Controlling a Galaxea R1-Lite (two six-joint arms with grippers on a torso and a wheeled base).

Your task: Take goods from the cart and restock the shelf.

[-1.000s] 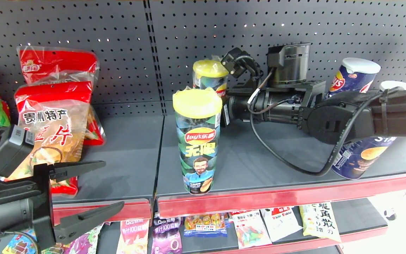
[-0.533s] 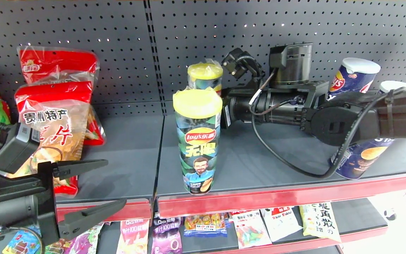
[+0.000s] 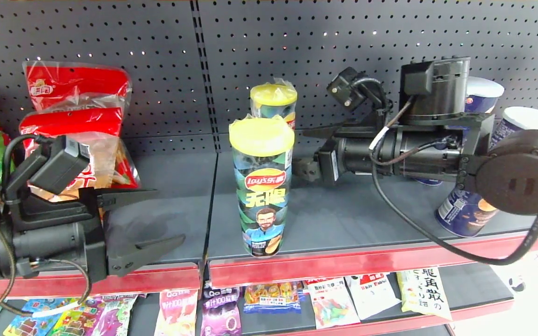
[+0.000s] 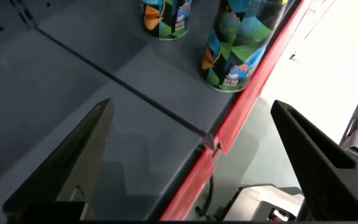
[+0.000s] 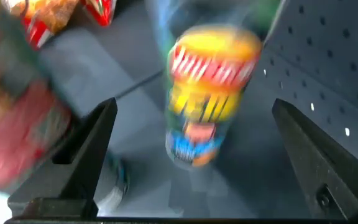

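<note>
Two green chip cans with yellow lids stand on the grey shelf (image 3: 166,205). The front can (image 3: 262,186) is at the red edge; the back can (image 3: 273,105) is upright behind it near the pegboard. My right gripper (image 3: 307,151) is open and empty, just right of the back can and clear of it. The right wrist view has that can (image 5: 207,93) blurred, ahead of the open gripper (image 5: 194,104). My left gripper (image 3: 171,215) is open and empty over the shelf's front edge, left of the front can. Both cans (image 4: 241,43) lie ahead of it (image 4: 192,106).
Red snack bags (image 3: 75,140) lean at the shelf's left. Blue chip cans (image 3: 465,207) stand on the right, behind my right arm. Small snack packets (image 3: 329,301) lie on the lower shelf. The grey shelf between the bags and the green cans is bare.
My right gripper has let go of the back can and drawn back to the right. The left arm has moved right toward the shelf edge.
</note>
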